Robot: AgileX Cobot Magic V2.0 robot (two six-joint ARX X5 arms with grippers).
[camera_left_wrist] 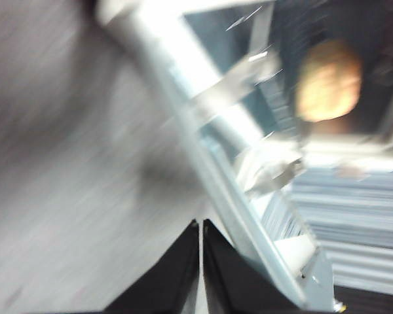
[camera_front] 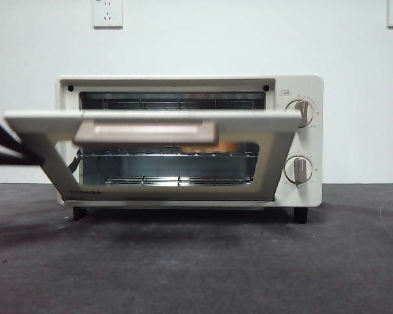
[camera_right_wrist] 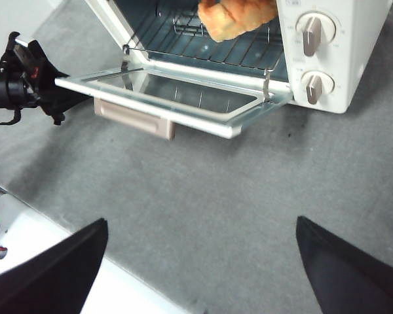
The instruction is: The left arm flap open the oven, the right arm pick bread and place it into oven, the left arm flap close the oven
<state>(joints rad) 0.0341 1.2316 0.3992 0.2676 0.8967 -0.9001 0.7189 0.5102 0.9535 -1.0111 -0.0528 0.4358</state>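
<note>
The cream-white oven (camera_front: 304, 88) stands on the table with its door (camera_front: 278, 122) partway open, the beige handle (camera_front: 144, 133) facing forward. The golden bread (camera_front: 213, 148) lies on the rack inside; it also shows in the right wrist view (camera_right_wrist: 236, 18) and, blurred, in the left wrist view (camera_left_wrist: 327, 82). My left gripper (camera_front: 31, 157) is at the door's left corner, touching it from below, jaws shut together (camera_left_wrist: 200, 226). It shows in the right wrist view too (camera_right_wrist: 49, 98). My right gripper (camera_right_wrist: 202, 222) is open and empty, drawn back from the oven's front.
Two knobs (camera_front: 301, 112) sit on the oven's right panel. The dark grey table (camera_front: 196, 261) stretches in front of the oven. A white wall with sockets (camera_front: 107, 13) stands behind. A white table edge (camera_right_wrist: 26, 229) shows near the right gripper.
</note>
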